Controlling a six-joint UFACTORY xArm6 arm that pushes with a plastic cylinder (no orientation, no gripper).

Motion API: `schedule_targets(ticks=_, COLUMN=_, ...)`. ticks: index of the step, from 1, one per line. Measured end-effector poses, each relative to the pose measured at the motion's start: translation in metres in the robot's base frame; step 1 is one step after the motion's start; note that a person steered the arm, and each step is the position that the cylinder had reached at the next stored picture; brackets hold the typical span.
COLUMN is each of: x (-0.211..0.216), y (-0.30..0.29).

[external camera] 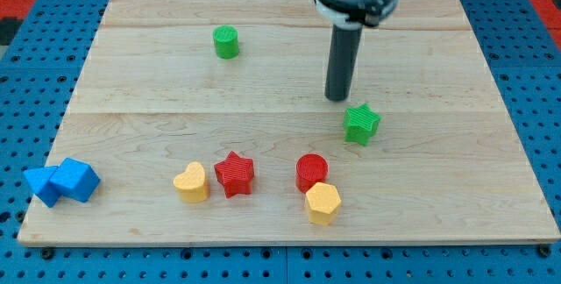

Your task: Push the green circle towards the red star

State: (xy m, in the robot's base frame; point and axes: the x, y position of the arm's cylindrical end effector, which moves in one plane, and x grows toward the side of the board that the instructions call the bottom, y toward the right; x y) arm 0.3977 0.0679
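The green circle (pixel 226 41) stands near the view's top, left of centre, on the wooden board (pixel 131 100). The red star (pixel 234 173) lies near the view's bottom, between a yellow heart (pixel 191 182) and a red circle (pixel 311 172). My tip (pixel 337 98) is at the end of the dark rod, right of centre. It is far to the right of and below the green circle, and just up-left of a green star (pixel 361 124), apart from it.
A yellow hexagon (pixel 322 202) touches the red circle's lower edge. Two blue blocks (pixel 63 181) sit together at the board's lower left edge. Blue pegboard (pixel 35 65) surrounds the board.
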Motion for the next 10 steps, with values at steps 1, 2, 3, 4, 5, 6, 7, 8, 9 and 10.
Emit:
schedule_targets(ticks=1, x=0.042, y=0.008)
schedule_targets(ticks=2, x=0.084, y=0.043)
schedule_targets(ticks=3, x=0.119, y=0.078)
schedule_targets(ticks=4, x=0.053, y=0.078)
schedule_targets(ticks=5, x=-0.062, y=0.042)
schedule_targets(ticks=6, x=-0.118, y=-0.064)
schedule_targets(ticks=7, x=-0.139, y=-0.160)
schedule_targets(ticks=8, x=-0.074, y=-0.117)
schedule_targets(ticks=9, x=-0.034, y=-0.077)
schedule_targets(ticks=10, x=-0.088, y=-0.126)
